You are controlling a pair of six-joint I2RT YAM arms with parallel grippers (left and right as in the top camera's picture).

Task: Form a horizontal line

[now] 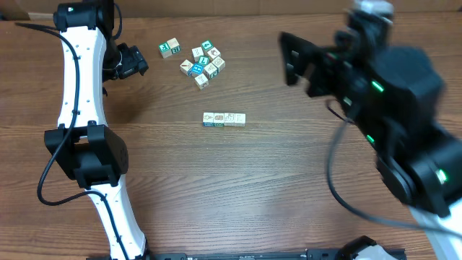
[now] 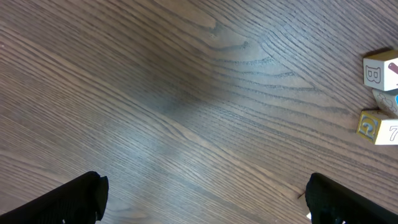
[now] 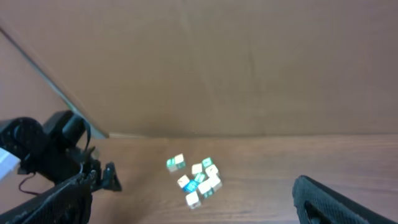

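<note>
The horizontal line [image 1: 224, 119] lies at the centre of the overhead frame on the wood-grain table [image 1: 274, 180]. It is a short straight row of what look like four cream-and-teal cubes set side to side and touching, running left to right. Nothing is in contact with it.

Further up the frame, above and slightly left of the row, sits a loose bunch of cubes [image 1: 203, 62] in no order. Two touching cubes stand apart at the bunch's left.

The left gripper [image 1: 133, 61] is in the upper left of the frame, level with the bunch and just left of the pair of cubes. The row lies well apart from it, below and to the right. Its wrist view shows the two fingers spread to either bottom corner with bare table between them and nothing held. Three cubes [image 2: 379, 99] sit at that frame's right edge.

The right gripper [image 1: 294, 61] is in the upper right, blurred, raised off the table. The row lies below and to its left, well apart. Its fingers stand wide apart and hold nothing.
</note>
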